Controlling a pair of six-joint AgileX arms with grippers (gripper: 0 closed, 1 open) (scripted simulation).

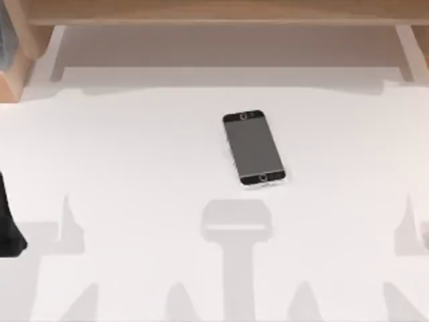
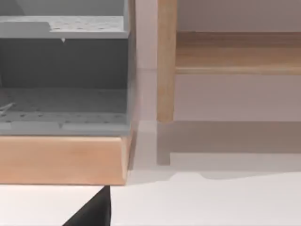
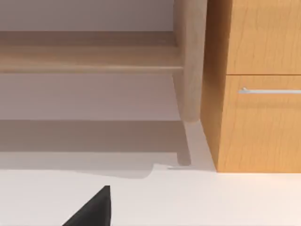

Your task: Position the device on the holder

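Device (image 1: 253, 147): slim rectangular smartphone, dark grey screen, black bezels at both short ends, silver rim, round home button at the end nearer the table's front edge. Lies flat, screen up, on the white table (image 1: 134, 154), near the middle. Long axis runs front to back, slightly skewed. Nothing touches it.

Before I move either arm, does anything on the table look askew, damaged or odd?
Only a small thing: the device lies flat, screen up, near the middle of the white table, turned slightly off square to the table edges. It looks undamaged, and nothing is spilled.
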